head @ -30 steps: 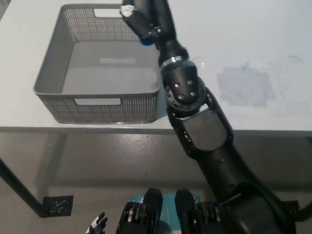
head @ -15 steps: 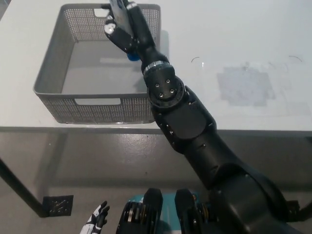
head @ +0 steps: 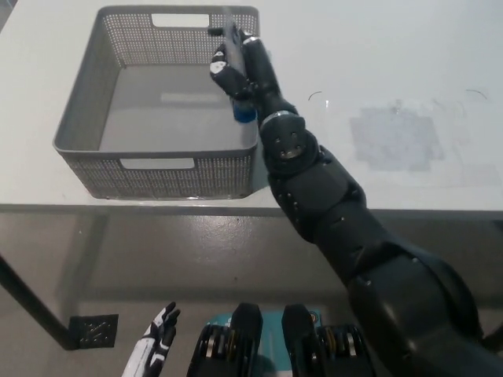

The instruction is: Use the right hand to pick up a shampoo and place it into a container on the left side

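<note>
Shampoo (head: 243, 112) held in right hand (head: 234, 64) above grey basket (head: 86, 110)

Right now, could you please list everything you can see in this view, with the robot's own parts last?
Basket: one, grey mesh, on the table's left part, nothing lying on its floor.
Table: one, white, with a greyish patch right of middle.
Shampoo bottle: one, blue end showing below the right hand, over the basket's right side.
Right hand: black, shut on the shampoo bottle.
Left hand: white, resting low at the bottom left, fingers apart.
</note>
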